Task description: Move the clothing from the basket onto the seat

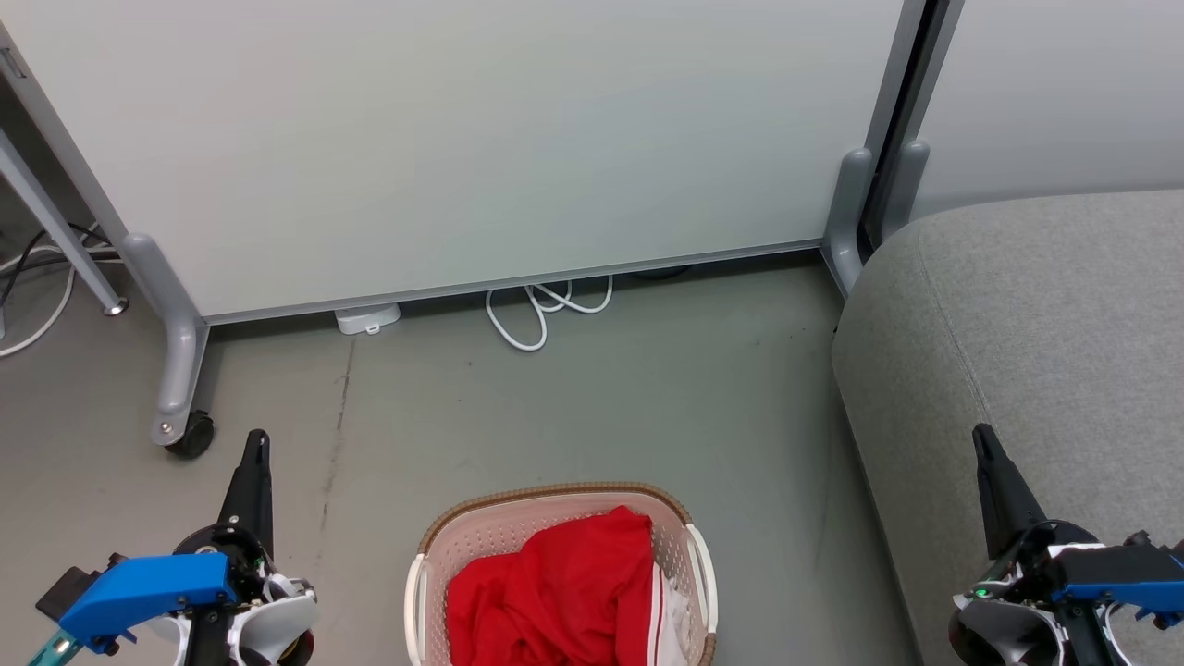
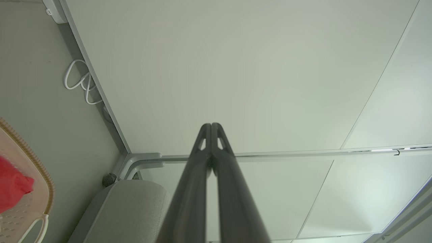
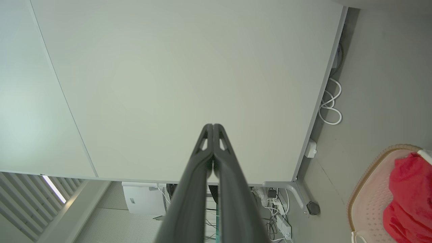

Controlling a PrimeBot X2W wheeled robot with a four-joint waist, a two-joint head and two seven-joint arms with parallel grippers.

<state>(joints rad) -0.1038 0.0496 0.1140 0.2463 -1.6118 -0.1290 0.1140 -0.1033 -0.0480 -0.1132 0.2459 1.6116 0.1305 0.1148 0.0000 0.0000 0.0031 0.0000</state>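
So, the grey seat (image 1: pixel 1036 370) stands to the right of the basket (image 1: pixel 555 499), with bare floor between them. The basket sits on the floor, and the red clothing (image 1: pixel 555 592) lies heaped inside it, its crest toward the far rim. The left claw (image 1: pixel 257 442) hangs left of the basket and the right claw (image 1: pixel 982 437) right of it, before the seat. Both are pressed closed and empty, and nothing is grasped yet. Probably best is to open one claw before descending, pinch the raised fold at the crest, and lift clear of the basket's rim before swinging right.
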